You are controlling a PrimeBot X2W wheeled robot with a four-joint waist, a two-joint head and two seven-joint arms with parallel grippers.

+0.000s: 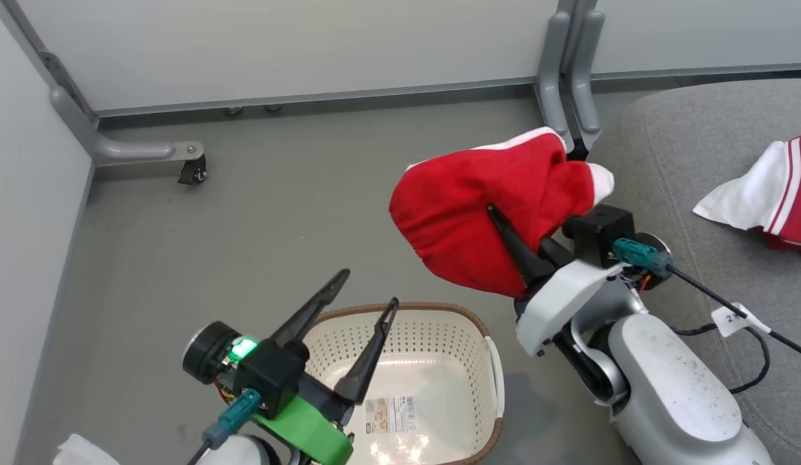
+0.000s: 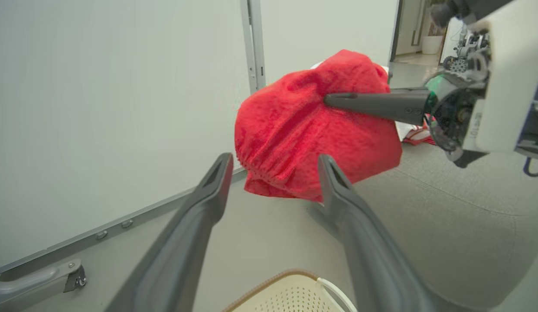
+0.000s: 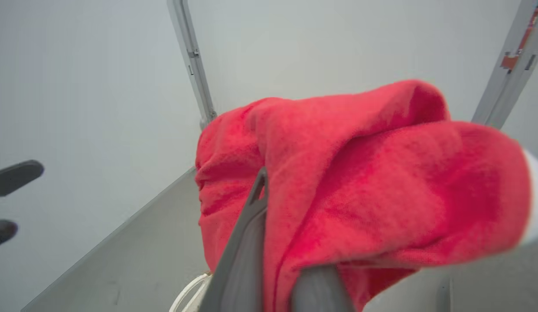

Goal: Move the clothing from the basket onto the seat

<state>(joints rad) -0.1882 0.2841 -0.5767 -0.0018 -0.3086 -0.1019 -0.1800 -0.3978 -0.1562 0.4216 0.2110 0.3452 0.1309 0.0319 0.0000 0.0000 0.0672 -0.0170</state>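
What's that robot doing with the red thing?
It's moving clothes from a basket to a couch seat. Its right gripper is shut on a red garment and holds it in the air, between the basket and the seat. Its left gripper hangs open over the basket, which looks empty where it shows. Another red and white garment lies on the seat.
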